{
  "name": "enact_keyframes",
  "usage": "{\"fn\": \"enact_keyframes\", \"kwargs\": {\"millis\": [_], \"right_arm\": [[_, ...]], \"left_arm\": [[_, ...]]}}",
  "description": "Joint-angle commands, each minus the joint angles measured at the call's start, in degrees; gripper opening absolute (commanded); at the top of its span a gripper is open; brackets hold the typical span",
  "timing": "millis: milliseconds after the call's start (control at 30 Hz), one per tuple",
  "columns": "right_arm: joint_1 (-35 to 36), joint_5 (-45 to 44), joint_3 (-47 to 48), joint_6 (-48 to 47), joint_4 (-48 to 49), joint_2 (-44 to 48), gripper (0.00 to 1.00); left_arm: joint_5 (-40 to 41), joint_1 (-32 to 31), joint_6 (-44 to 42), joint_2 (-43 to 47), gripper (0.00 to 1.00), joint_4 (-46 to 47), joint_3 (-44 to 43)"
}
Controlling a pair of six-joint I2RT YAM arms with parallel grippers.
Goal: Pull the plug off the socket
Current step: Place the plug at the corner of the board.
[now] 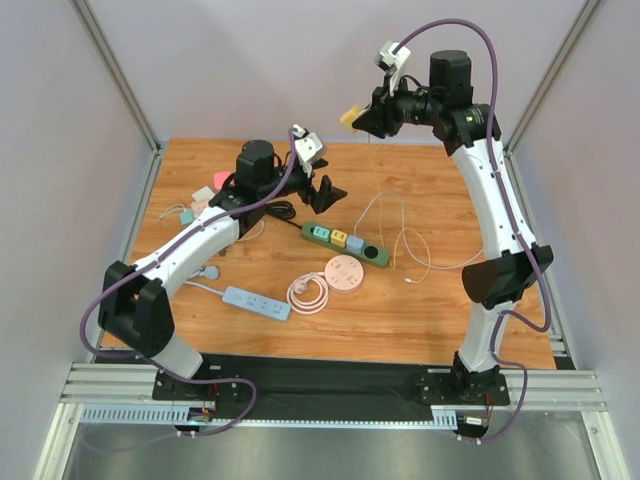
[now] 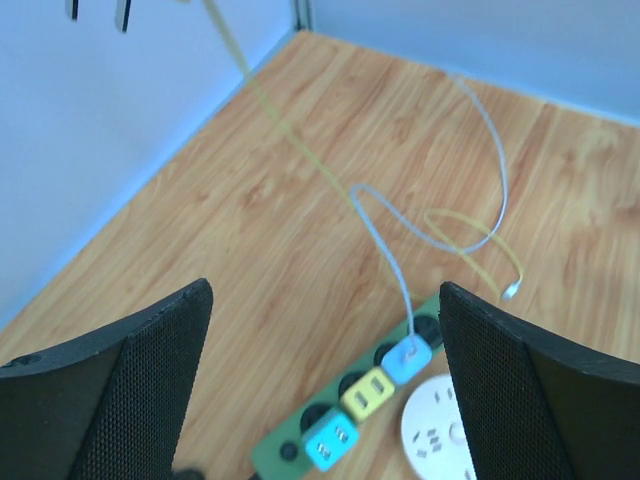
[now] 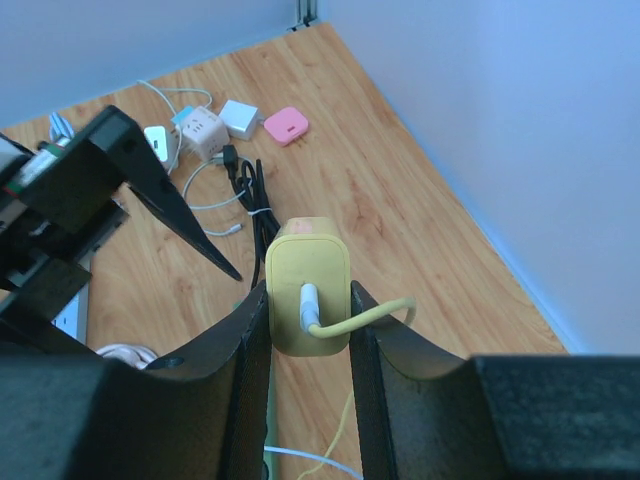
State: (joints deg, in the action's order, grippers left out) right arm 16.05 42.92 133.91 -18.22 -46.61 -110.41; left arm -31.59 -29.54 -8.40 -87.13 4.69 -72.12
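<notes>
The counter (image 1: 440,310) presents a wood-grain surface, smooth, with a low sheen. The yellow plug (image 3: 308,285) is smooth matt plastic, and its yellow cable (image 3: 375,312) looks like soft rubbery sheathing. The right tool (image 3: 308,300) has dark matt plastic fingers (image 3: 375,335). The left tool (image 2: 325,300) carries black pads (image 2: 150,390) with a fine woven-mesh texture. The green power strip (image 1: 372,254) is smooth plastic, slightly glossy. The frame rails (image 1: 110,385) are bare ribbed metal.
</notes>
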Motion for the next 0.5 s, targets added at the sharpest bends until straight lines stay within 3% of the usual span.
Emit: {"fn": "enact_keyframes", "kwargs": {"millis": [0, 233, 467], "right_arm": [[-0.1, 0.7, 3.6, 5.2, 7.1, 2.6, 0.00], [-0.1, 3.3, 3.0, 10.1, 11.1, 5.1, 0.00], [-0.4, 5.3, -1.0, 13.9, 14.5, 7.8, 0.00]], "left_arm": [[-6.8, 0.1, 12.4, -4.4, 1.00, 9.5, -6.1], [-8.7, -0.9, 26.0, -14.1, 0.98, 25.5, -10.4], [-4.3, -3.2, 27.1, -21.2, 0.96, 29.2, -10.5]]}}
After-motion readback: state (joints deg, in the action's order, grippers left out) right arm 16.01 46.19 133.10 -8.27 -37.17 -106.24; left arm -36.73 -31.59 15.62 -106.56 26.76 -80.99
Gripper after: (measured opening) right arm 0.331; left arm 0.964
